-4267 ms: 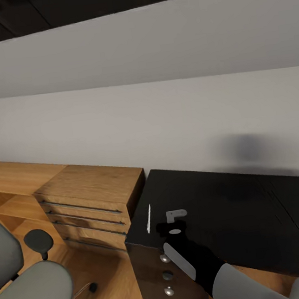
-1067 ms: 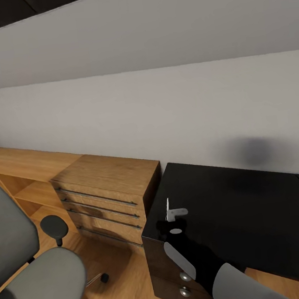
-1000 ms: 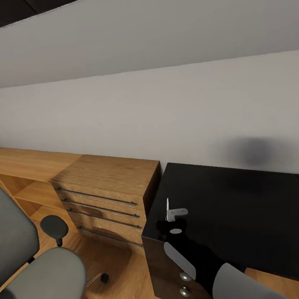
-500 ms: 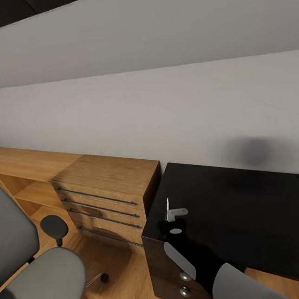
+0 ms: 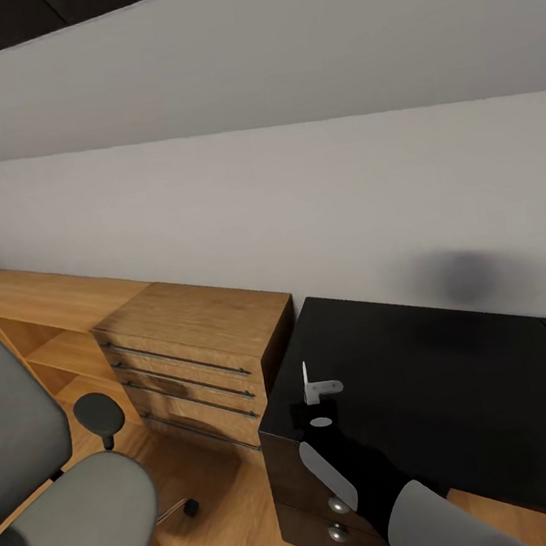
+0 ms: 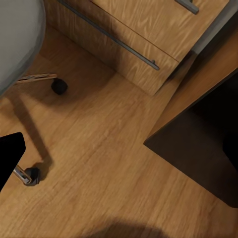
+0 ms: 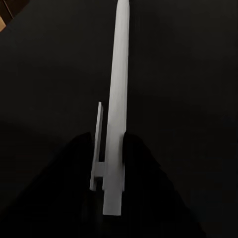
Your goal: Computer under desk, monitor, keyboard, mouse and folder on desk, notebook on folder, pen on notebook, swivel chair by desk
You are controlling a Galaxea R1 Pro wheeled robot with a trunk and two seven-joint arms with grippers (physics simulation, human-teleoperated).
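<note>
Only partly visible, right claw [image 7: 113,148] clamped on pen [image 7: 118,99] above desk [image 5: 458,387], left claw's state unclear, swivel chair [image 5: 64,521] cropped.

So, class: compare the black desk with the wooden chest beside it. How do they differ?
The desk is black with a wide plain top; the chest is light wood and narrower. The desk's drawers have round silver knobs; the chest's have long bar handles. Both stand against the wall and hold stacked drawers.

We see the swivel chair [image 5: 55,513] cut off beside the light-wood chest [image 5: 194,359]; the right gripper [image 7: 108,148] hides the pen's [image 7: 118,94] lower end.
</note>
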